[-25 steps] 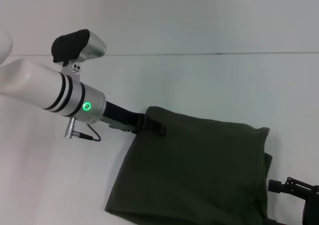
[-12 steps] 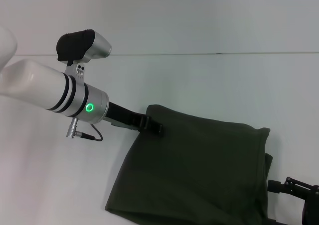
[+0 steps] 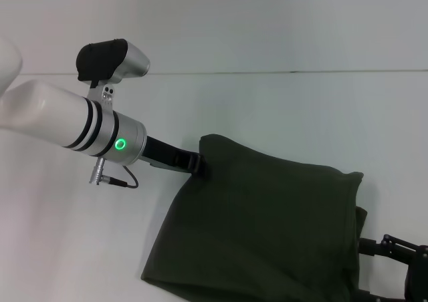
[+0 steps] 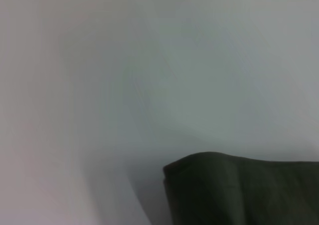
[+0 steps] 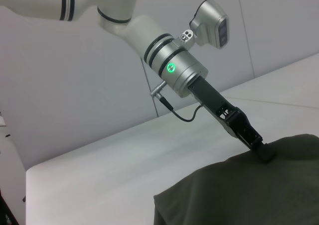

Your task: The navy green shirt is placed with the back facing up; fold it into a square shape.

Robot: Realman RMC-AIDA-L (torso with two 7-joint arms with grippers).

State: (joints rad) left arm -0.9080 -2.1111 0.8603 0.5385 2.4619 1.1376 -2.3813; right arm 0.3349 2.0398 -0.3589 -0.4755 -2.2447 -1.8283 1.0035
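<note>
The navy green shirt [image 3: 267, 228] lies folded into a rough rectangle on the white table, plain dark olive side up, running off the near edge of the head view. My left gripper [image 3: 199, 164] reaches in from the left and meets the shirt's far left corner; in the right wrist view its black tip [image 5: 265, 153] rests at the cloth's edge [image 5: 234, 190]. The left wrist view shows only that rounded corner [image 4: 234, 185], slightly puffed up. My right gripper [image 3: 391, 247] sits low at the near right, beside the shirt's right edge.
The white table [image 3: 281, 108] stretches behind and to the left of the shirt up to a pale wall. A thin cable [image 3: 124, 178] hangs under the left wrist.
The left arm edged slightly to the right. The gripper's black tip that lay across the shirt's corner no longer shows on top of the cloth, and that corner now bulges a little higher.
</note>
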